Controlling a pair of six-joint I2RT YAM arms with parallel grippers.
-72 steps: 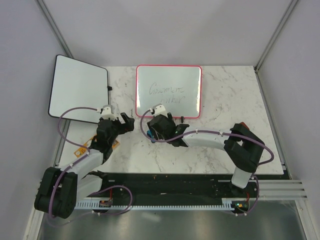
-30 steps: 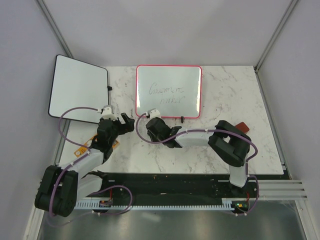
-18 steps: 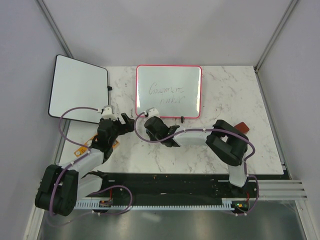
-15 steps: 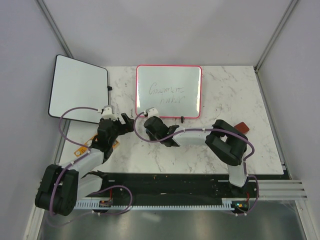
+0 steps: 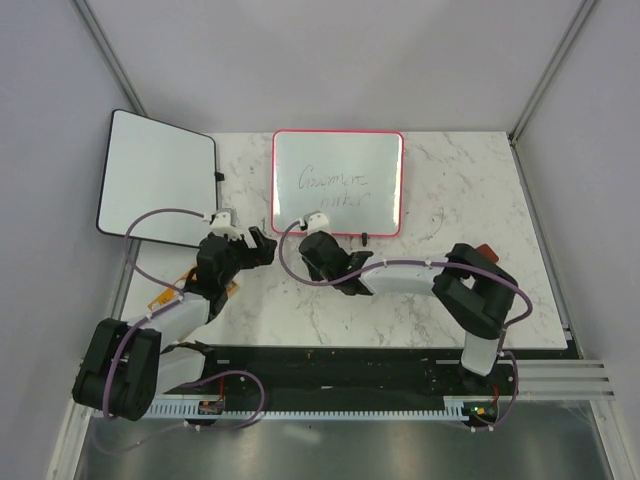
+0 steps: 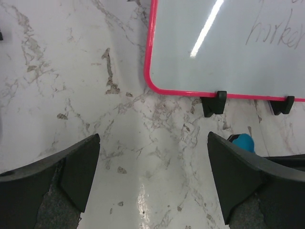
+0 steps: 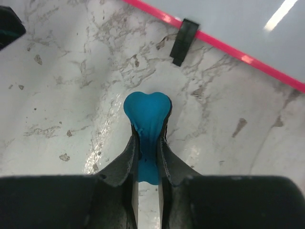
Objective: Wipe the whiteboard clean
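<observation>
Left wrist: whiteboard (image 6: 228,47) rim above marble (image 6: 143,148)

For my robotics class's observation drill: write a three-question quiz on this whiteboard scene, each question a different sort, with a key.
1. True or false: the left gripper is open.
2. The right gripper is shut on: A) a blue pad; B) a marker; C) nothing.
3. Does the pad touch the whiteboard?
Key: 1 true; 2 A; 3 no, it is short of the rim.
</observation>
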